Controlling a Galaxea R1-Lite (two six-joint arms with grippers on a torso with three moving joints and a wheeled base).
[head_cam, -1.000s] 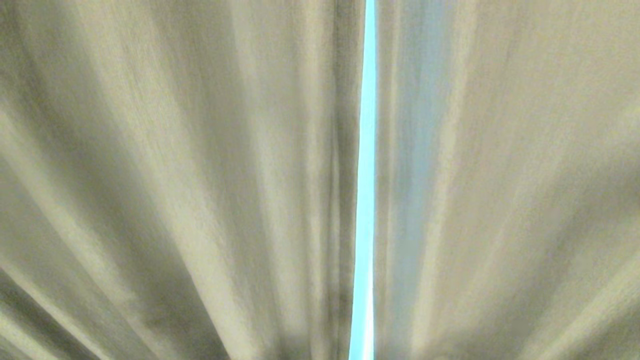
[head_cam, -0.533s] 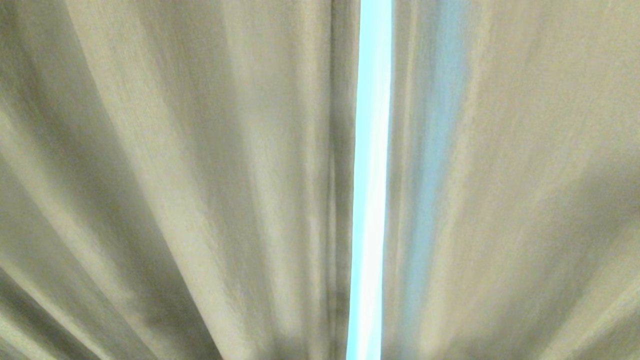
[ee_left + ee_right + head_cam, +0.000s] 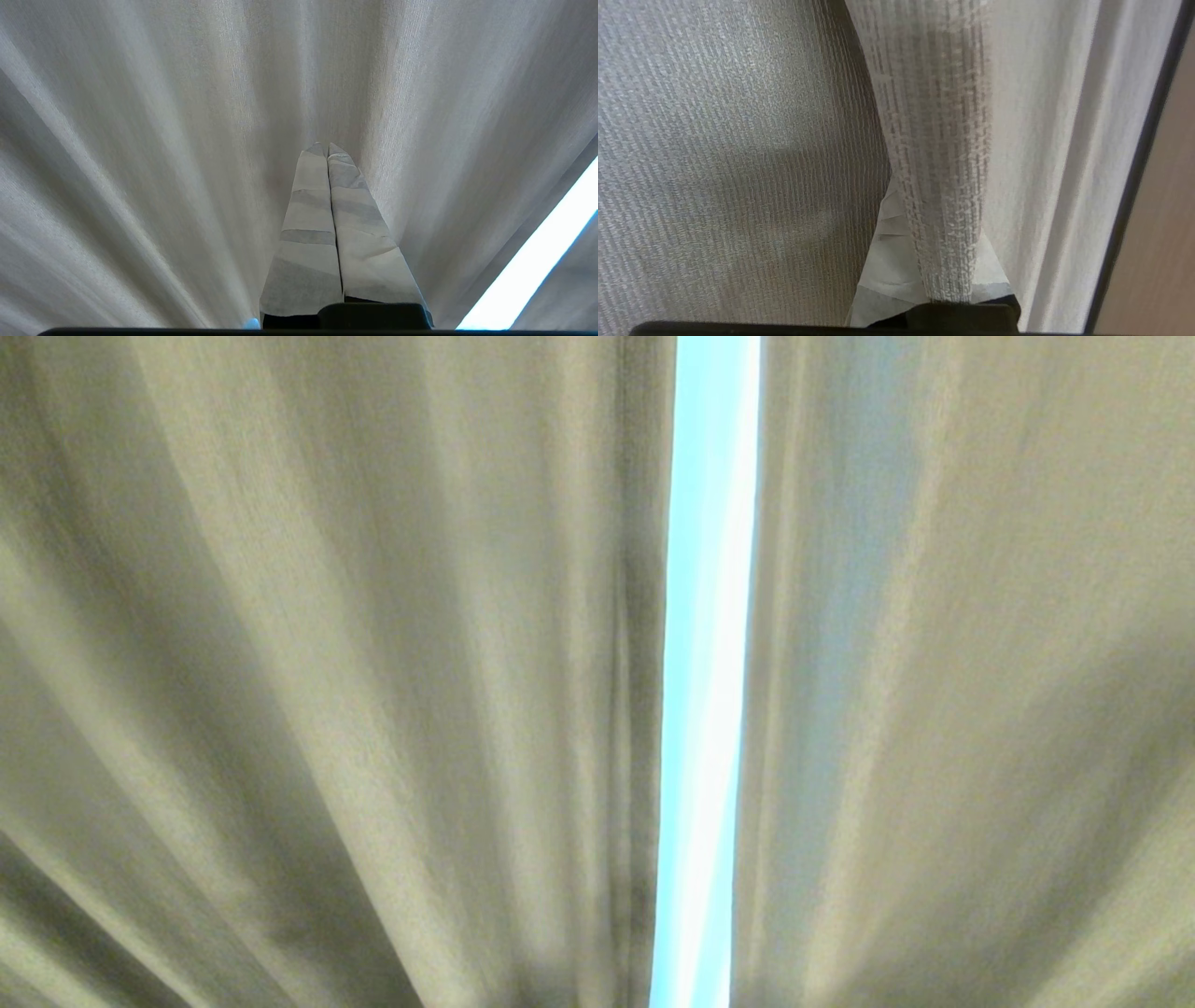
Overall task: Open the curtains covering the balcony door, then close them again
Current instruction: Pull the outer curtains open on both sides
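The curtains fill the head view: a left beige panel (image 3: 327, 663) and a right beige panel (image 3: 980, 663), with a narrow bright gap (image 3: 705, 663) between them. My right gripper (image 3: 936, 205) is shut on a fold of the right panel's woven edge (image 3: 938, 116), which runs between its white-taped fingers (image 3: 882, 261). Paler, thinner curtain fabric (image 3: 1045, 140) hangs beside that fold. My left gripper (image 3: 325, 147) is shut and empty, its tips pointing at the left panel (image 3: 140, 163) just short of the cloth. The balcony door is hidden behind the curtains.
A thin dark bar (image 3: 1134, 186) runs along the pale fabric in the right wrist view, with a plain beige surface (image 3: 1167, 233) past it. The bright gap (image 3: 537, 261) also shows in the left wrist view.
The bright gap between the panels has widened: the right panel's edge has slid to the right with my right gripper. The left panel and the left gripper have stayed still.
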